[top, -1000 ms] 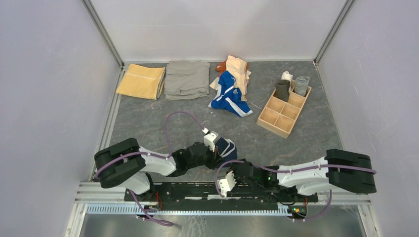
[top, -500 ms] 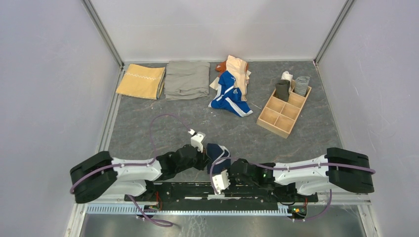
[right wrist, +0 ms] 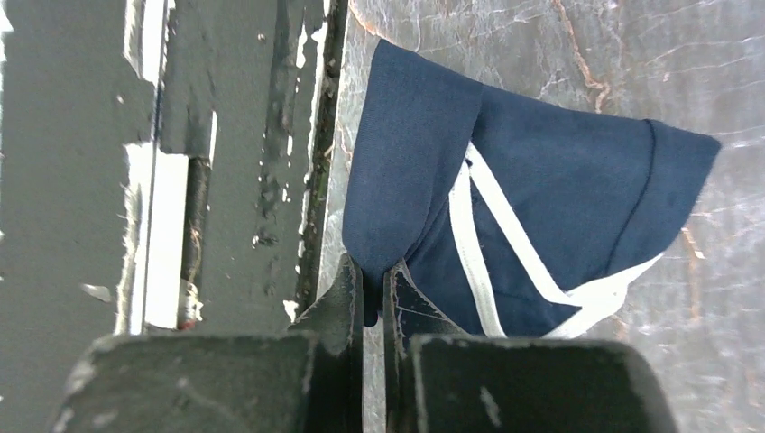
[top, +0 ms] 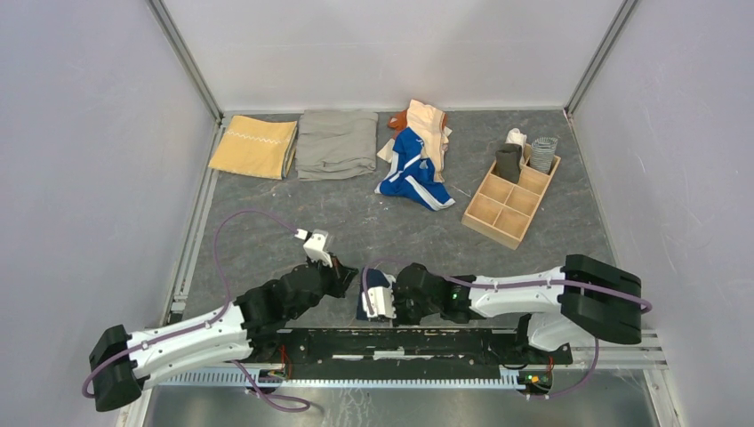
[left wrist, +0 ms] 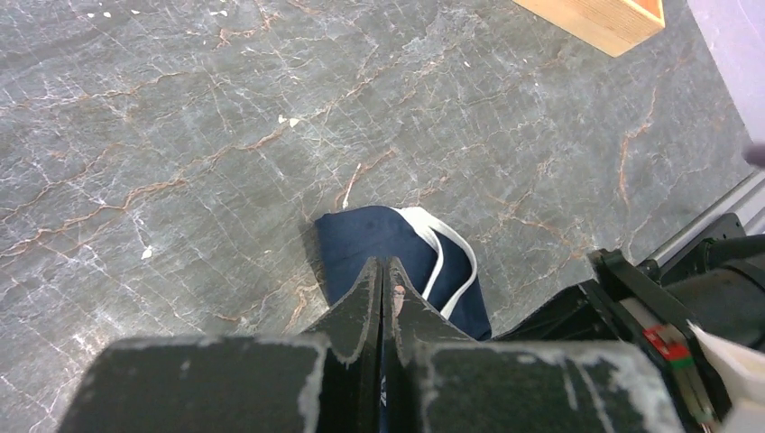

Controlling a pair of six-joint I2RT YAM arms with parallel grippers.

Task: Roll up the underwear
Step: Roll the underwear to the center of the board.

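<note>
At the table's near edge, just beside the black rail [top: 391, 342], lie the small soft navy briefs with white trim [right wrist: 541, 189]. They are folded, with the long axis running from the rail out toward the open grey stone-patterned table [top: 267, 213] and one corner pointing away. The right gripper [right wrist: 372, 280] is nearly closed, pinching a fold at the rail-side edge. The left gripper [left wrist: 381, 271] has its fingers pressed together, tips over the opposite edge; whether it grips cloth is unclear. Far back sit a heap of bright blue and peach pieces [top: 416, 165] and a wooden divided tray [top: 511, 200].
</note>
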